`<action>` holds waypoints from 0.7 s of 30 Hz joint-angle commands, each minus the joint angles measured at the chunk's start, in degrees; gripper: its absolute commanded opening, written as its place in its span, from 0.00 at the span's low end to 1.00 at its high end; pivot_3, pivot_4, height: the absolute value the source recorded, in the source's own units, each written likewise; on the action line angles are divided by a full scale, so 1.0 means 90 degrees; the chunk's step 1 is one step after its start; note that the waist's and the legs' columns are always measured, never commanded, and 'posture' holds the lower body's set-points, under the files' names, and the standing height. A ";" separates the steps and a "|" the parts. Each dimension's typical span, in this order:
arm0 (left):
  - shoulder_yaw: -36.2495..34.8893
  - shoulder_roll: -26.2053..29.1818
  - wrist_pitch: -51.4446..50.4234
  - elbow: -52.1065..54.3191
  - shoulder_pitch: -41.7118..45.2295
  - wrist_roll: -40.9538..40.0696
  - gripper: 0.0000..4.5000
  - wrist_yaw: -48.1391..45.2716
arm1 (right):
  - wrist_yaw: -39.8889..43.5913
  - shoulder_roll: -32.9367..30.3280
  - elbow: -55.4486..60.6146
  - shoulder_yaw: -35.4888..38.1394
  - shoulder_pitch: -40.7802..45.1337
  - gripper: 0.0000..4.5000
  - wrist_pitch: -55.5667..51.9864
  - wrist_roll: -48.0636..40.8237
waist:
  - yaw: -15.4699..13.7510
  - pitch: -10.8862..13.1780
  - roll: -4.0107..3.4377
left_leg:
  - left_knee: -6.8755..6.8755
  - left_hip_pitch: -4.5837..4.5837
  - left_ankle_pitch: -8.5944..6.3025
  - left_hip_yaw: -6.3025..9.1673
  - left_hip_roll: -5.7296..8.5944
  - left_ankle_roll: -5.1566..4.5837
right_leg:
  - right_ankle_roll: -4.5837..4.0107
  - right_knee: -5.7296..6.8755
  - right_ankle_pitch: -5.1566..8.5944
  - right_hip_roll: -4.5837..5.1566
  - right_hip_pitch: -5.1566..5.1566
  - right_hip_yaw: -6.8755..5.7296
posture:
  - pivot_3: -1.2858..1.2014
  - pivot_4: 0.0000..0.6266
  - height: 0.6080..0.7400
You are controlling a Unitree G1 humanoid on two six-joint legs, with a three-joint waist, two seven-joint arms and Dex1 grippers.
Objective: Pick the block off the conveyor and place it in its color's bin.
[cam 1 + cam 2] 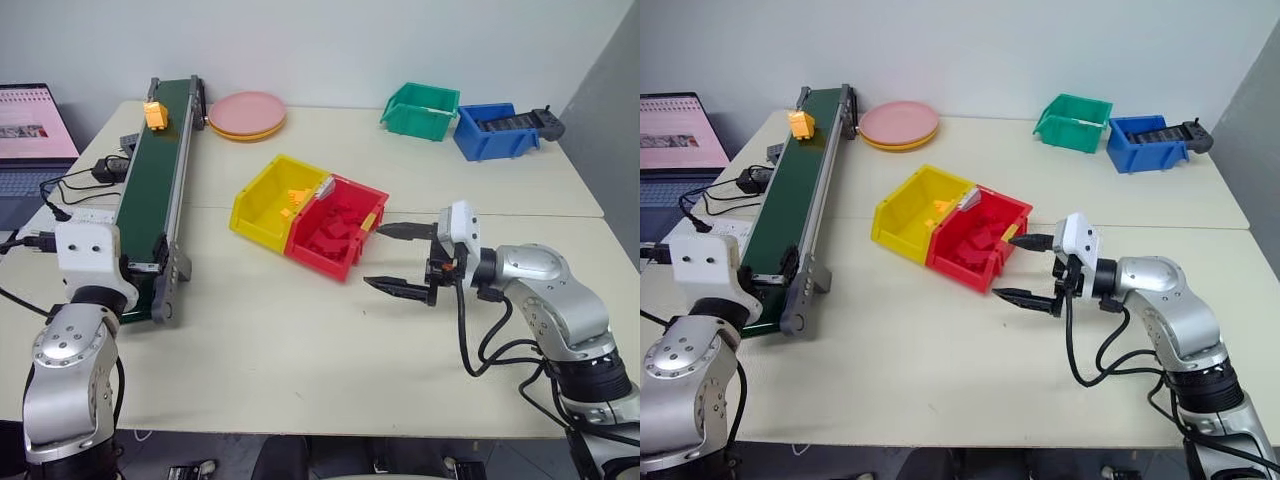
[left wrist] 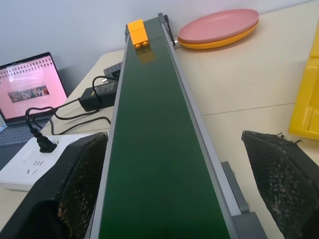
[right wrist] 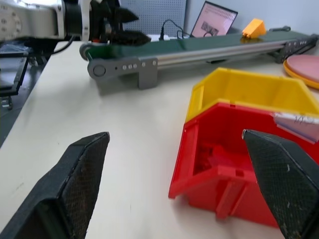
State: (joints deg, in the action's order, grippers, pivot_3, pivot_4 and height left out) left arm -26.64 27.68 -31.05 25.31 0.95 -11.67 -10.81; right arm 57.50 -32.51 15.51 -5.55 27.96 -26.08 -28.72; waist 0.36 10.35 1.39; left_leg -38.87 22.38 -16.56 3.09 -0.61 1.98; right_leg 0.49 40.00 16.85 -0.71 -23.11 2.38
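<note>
Both grippers sit closest to the head camera, each with its 2 black fingers spread wide and holding nothing. The left gripper (image 2: 174, 189) waits at the near end of the conveyor (image 1: 150, 190), its fingers straddling the dark green belt just past the end roller, pointing along the belt. The right gripper (image 1: 402, 258) hovers over the table's middle, just beside the red bin (image 1: 335, 232), its tips aimed toward that bin's sloped front.

Far up the belt, at the conveyor's far end by the table's back-left corner, sits the yellow-orange block (image 1: 156, 114), studs visible in the left wrist view, well apart from the left gripper. The yellow bin (image 1: 270, 205) stands joined to the red one near the table's centre, between the conveyor and the right gripper; some yellow pieces already lie inside it, and red bricks fill its neighbour. A pink plate stacked on a yellow one (image 1: 247, 114) rests by the back edge, with a green bin (image 1: 420, 108) and a blue bin (image 1: 492, 130) toward the back-right corner. A laptop (image 1: 30, 135) and a power strip (image 2: 30, 162) lie on the conveyor's left side.

Judging from this, the task is at its waiting stage: the pick is not yet begun. Next, the left gripper must let the block ride into its open fingers, or reach up the belt, close squarely on so small a brick, lift clear of the side rails, then carry it across to the yellow bin rather than the red
</note>
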 commanded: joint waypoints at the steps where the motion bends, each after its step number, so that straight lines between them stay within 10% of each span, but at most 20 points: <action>1: -0.0264 0.0026 0.0042 0.0313 0.0017 -0.0162 1.00 -0.0019 | 0.0038 0.0110 0.0065 0.0236 0.0388 1.00 -0.0118 -0.0370 | -0.0001 0.0000 0.0000 | 0.0000 0.0000 0.0000 0.0003 0.0000 0.0000 | 0.0000 0.0001 0.0000 0.0000 0.0000 -0.0003 | 0.52 0.24 1.00; 21: -0.0497 0.0352 -0.0729 0.0004 0.0770 -0.0393 1.00 0.0356 | 0.0190 0.0036 0.0243 0.0073 0.0599 1.00 -0.0019 -0.0354 | -0.0004 0.0000 0.0000 | 0.0000 0.0007 0.0000 0.0003 0.0001 0.0000 | 0.0000 -0.0002 0.0000 0.0001 -0.0004 -0.0004 | 0.52 0.24 1.00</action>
State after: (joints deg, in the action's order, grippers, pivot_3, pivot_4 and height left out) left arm -29.56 29.94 -35.92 24.84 6.60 -15.15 -8.88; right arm 58.71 -31.45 15.36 -5.65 32.94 -27.76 -32.15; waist 0.32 10.35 1.39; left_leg -38.87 22.45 -16.56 3.13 -0.60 1.98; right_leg 0.49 39.99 16.85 -0.70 -23.15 2.34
